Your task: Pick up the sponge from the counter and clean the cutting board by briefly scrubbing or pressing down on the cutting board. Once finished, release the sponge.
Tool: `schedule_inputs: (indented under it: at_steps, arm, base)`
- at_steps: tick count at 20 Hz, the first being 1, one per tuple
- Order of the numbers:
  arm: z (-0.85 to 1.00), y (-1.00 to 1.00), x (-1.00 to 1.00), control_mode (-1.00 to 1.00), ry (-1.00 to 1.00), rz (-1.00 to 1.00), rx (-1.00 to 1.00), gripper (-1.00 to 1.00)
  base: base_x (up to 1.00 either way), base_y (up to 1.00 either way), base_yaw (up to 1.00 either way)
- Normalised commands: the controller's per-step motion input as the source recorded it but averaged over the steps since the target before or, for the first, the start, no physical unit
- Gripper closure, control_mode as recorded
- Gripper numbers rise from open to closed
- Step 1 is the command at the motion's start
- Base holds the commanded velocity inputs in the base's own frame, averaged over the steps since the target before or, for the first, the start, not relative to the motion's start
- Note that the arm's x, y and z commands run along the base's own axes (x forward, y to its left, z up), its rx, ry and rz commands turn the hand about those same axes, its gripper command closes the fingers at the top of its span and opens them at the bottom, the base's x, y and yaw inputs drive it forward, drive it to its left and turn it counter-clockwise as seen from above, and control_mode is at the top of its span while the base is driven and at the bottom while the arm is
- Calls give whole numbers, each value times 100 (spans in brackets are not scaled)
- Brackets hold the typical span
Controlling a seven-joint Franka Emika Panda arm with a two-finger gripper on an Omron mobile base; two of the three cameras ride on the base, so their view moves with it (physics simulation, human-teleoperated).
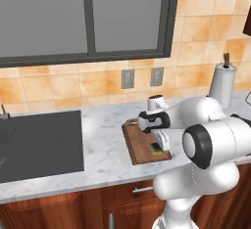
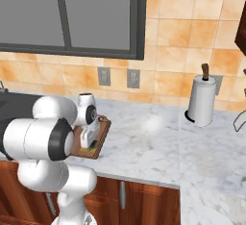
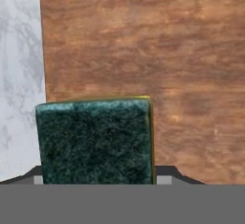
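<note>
the sponge (image 3: 94,139) sat low in the middle of the hand view, green face toward the camera with a thin yellow edge along its top and right side. the two dark tips of the pincer (image 3: 100,174) showed at either side of its lower edge, closed onto it, so the block looked gripped, not loose. in the left base view the sponge (image 1: 156,148) was a small green and yellow spot under the hand, at the lower right of the cutting board (image 1: 139,145), near the board's front corner. whether it already touched the wood could not be told.

behind the sponge the brown grain of the cutting board (image 3: 158,50) took up most of the hand view, with the white marble bench (image 3: 19,74) running down the left edge. that put the sponge close to one side of the board.

the step in hand was judged to be the scrub. to do it well, the press should go straight down, gently, keeping the sponge flat on the wood, and any stroke should run inward toward the board's middle, not toward the near rim, where it could slip off onto the bench (image 1: 105,149). the grip should hold until the rub is done; only then should the fingers part.

in the right base view the pincer (image 2: 88,144) hung over the board (image 2: 98,140) at centre left, partly behind the arm.
</note>
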Motion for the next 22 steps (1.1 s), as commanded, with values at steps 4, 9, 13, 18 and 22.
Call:
schedule_inputs:
  at_steps: [4, 9, 13, 18, 22]
  arm:
    - [-1, -1, 76, -100, -1, 0, 0, 100]
    - [0, -3, 79, -100, 0, 0, 0, 100]
    - [-1, -1, 82, -100, 0, 0, 0, 100]
    - [-3, 0, 83, -100, 0, 0, 0, 100]
    - [-3, 0, 76, -100, 0, 0, 0, 100]
  base:
    - [0, 0, 0]
    - [0, 0, 0]
    - [0, 0, 0]
    - [0, 0, 0]
    - [0, 0, 0]
